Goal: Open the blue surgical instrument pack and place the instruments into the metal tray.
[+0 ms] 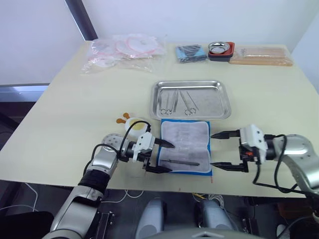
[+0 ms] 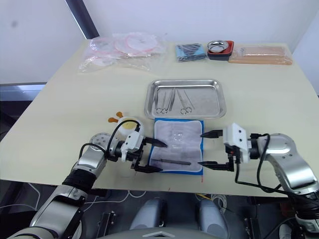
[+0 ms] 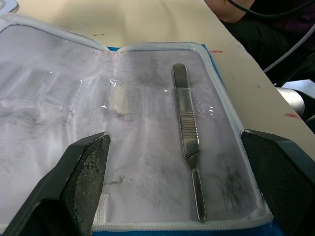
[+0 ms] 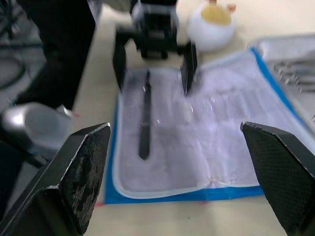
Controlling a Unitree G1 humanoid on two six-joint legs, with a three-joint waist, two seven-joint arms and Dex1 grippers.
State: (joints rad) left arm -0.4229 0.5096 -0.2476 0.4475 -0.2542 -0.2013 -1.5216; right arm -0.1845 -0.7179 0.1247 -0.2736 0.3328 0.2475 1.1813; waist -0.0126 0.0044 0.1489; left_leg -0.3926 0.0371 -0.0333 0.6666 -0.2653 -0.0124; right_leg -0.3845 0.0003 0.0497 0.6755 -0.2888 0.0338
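The blue surgical instrument pack [image 1: 185, 144] lies opened flat near the table's front edge, its whitish lining facing up. One slim metal instrument [image 1: 180, 162] rests across its near half, seen close in the left wrist view [image 3: 187, 132]. Behind the pack stands the metal tray [image 1: 214, 103] with several scissors and forceps [image 1: 169, 102] in its left half. My left gripper [image 1: 170, 158] is open at the pack's left edge, one finger on each side of the instrument's end. At the pack's right edge my right gripper [image 1: 212, 150] is open and holds nothing.
A white round object with a yellow top [image 1: 130, 124] sits just left of the pack. At the back are clear bags [image 1: 124, 50], a dark blue folded bundle [image 1: 190, 53], a small metal bowl on a red base [image 1: 221, 49] and a tan flat box [image 1: 261, 56].
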